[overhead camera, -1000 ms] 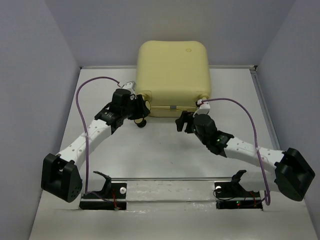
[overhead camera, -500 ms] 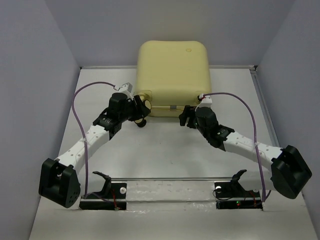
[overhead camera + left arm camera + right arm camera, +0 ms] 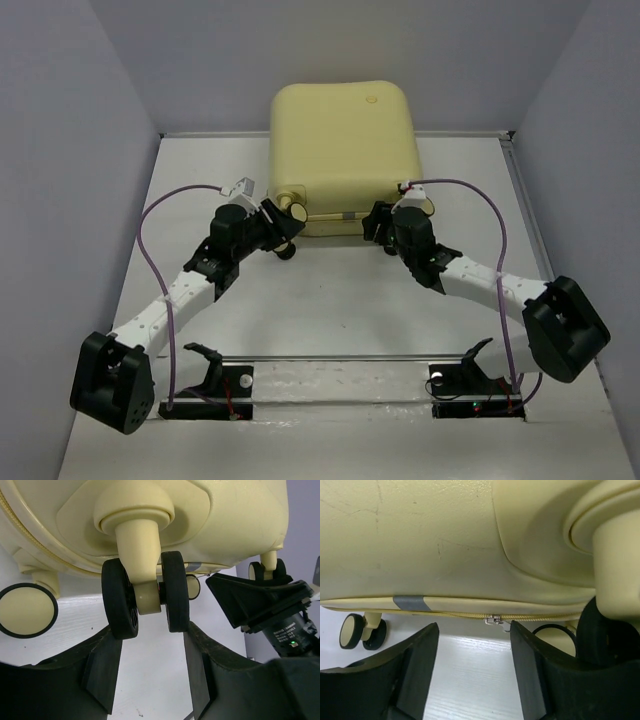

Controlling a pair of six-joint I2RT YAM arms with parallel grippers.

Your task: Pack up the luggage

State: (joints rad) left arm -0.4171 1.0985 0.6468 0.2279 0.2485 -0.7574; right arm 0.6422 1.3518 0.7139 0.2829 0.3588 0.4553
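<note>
Luggage [image 3: 345, 130] shut, wheel end just ahead of fingers | left fingers [image 3: 105, 660] straddle caster wheel [image 3: 145, 597], grip unclear | right fingers [image 3: 420, 652] parted, empty, zipper pull [image 3: 493, 620] just beyond tips | centre pull before pinching

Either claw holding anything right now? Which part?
Left claw appears to pinch the luggage by its near-left caster wheel. Right claw open, holding nothing.
</note>
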